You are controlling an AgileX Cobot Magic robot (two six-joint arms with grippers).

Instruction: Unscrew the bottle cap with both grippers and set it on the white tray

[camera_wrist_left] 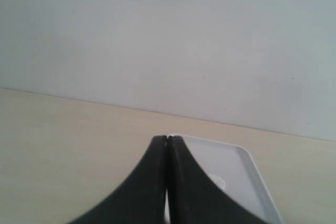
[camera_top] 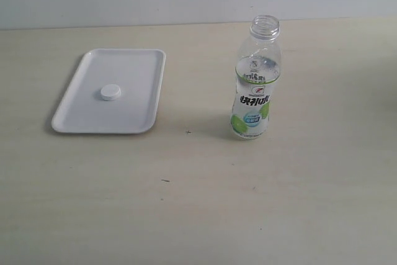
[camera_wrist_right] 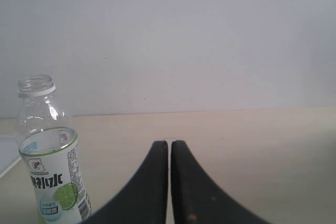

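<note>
Pale tabletop (camera_top: pixel 198 209): bottle cap (camera_top: pixel 111 92) on white tray (camera_top: pixel 133 71), bottle (camera_top: pixel 253 94) uncapped.
We find left gripper (camera_wrist_left: pixel 167 138), right gripper (camera_wrist_right: pixel 169 142) closed, empty; a stray sweep could topple it.

I am holding my left gripper (camera_wrist_left: pixel 167 139) closed, its two black fingers (camera_wrist_left: pixel 149 182) pressing together so that only a thin seam is showing between them. I am carrying my right gripper (camera_wrist_right: pixel 169 142) the same way, its fingers (camera_wrist_right: pixel 191 187) meeting along their inner faces, tips level with each other. Both tools are pointing straight out ahead of my wrists, each pair of fingers flaring wider back toward the wrist.
</note>
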